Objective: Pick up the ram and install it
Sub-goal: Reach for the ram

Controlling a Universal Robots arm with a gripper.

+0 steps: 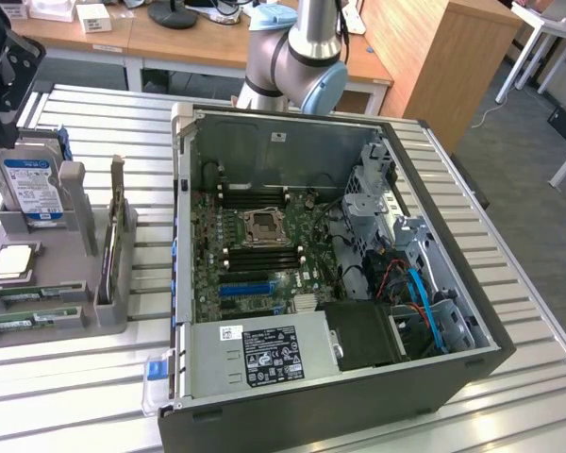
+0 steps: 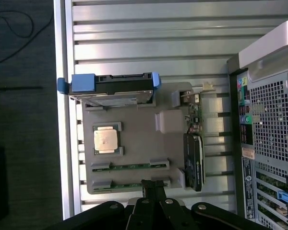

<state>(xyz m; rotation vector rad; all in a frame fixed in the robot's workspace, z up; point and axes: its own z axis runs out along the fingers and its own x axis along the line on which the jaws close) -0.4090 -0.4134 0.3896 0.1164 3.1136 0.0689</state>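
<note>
The claw [image 2: 151, 186] is pinched together with nothing in it. It hangs over one edge of the grey tray [image 2: 139, 143]. The ram [image 2: 129, 166] stands upright in a tray slot, just inside that edge. Another green stick [image 2: 126, 182] stands farther from the edge. A strip of bare bench [image 2: 216, 143] runs between the tray and the computer case [image 2: 269, 120].
</note>
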